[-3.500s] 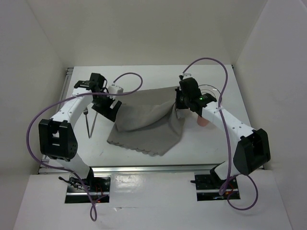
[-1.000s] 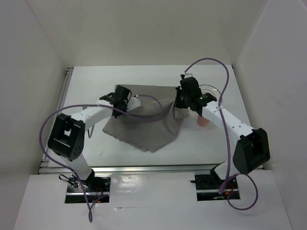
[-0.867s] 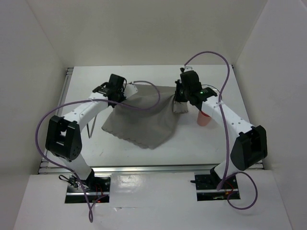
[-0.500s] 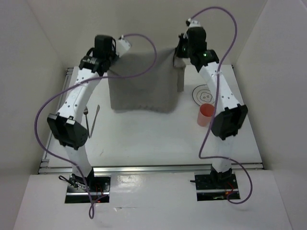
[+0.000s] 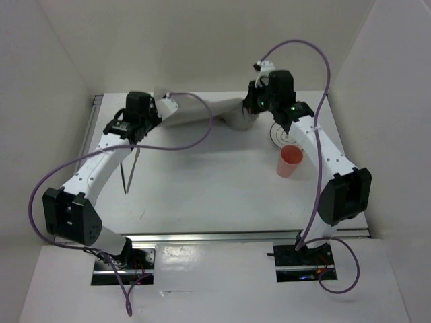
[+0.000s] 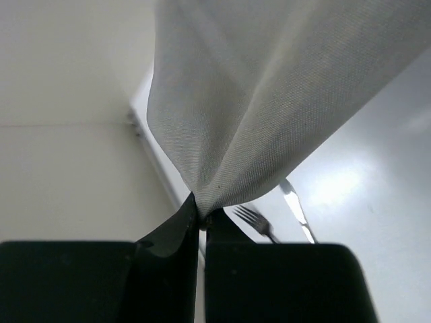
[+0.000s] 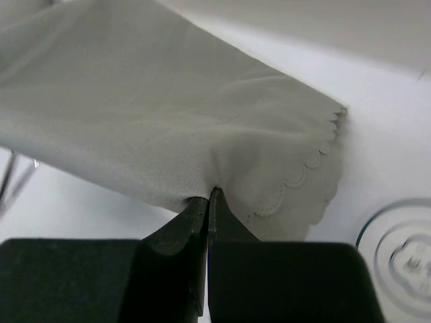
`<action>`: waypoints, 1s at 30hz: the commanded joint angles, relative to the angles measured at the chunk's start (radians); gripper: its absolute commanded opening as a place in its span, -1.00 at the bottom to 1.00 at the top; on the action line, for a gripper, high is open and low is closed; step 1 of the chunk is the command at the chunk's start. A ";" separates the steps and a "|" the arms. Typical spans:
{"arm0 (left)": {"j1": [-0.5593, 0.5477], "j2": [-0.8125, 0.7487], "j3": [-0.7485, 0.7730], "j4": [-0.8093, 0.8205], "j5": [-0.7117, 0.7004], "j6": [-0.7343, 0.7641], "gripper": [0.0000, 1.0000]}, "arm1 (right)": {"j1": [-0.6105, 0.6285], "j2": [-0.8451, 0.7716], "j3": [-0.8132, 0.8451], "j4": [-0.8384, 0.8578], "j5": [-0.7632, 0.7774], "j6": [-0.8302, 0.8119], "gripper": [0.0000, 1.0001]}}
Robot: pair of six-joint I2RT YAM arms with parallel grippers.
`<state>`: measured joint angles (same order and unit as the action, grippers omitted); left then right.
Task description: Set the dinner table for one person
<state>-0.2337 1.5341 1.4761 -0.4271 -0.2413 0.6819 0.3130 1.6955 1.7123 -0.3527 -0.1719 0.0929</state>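
A grey cloth mat with a scalloped edge is stretched between my two grippers, high over the far part of the white dinner table. My left gripper is shut on its left corner, and the left wrist view shows the fabric pinched at the fingertips. My right gripper is shut on the right corner. In the right wrist view the cloth fans out from the closed tips, and its scalloped end droops towards the table.
A salmon cup stands right of centre, with a plate with dark rings just behind it, also seen as the plate in the right wrist view. A fork and knife lie at the left, the pair near the metal rail.
Both grippers have risen, lifting the cloth between them. The cloth now hangs high and in folds over the far side of the table.
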 commanded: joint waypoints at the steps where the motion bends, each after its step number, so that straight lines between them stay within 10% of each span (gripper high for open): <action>1: 0.004 -0.119 -0.247 0.019 0.010 0.039 -1.00 | 0.040 -0.117 -0.257 0.044 -0.052 -0.097 -1.00; 7: 0.004 -0.222 -0.667 0.091 -0.012 0.073 -1.00 | 0.251 -0.270 -0.670 0.000 -0.178 -0.023 0.60; 14: -0.006 -0.279 -0.751 -0.059 0.128 -0.056 -1.00 | 0.339 -0.508 -0.763 -0.156 0.044 0.420 0.91; 24: -0.036 -0.342 -0.803 -0.153 0.129 -0.065 -1.00 | 0.330 -0.336 -0.838 -0.371 0.218 0.823 0.79; 28: -0.058 -0.351 -0.803 -0.258 0.158 -0.013 -0.17 | 0.293 -0.327 -0.875 -0.335 0.252 0.857 0.86; 30: -0.058 -0.377 -0.751 -0.335 0.221 0.024 0.60 | 0.250 -0.327 -0.923 -0.275 0.200 0.857 0.88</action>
<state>-0.2871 1.2011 0.6762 -0.6308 -0.1127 0.6605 0.6083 1.3869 0.8268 -0.6743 0.0143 0.8913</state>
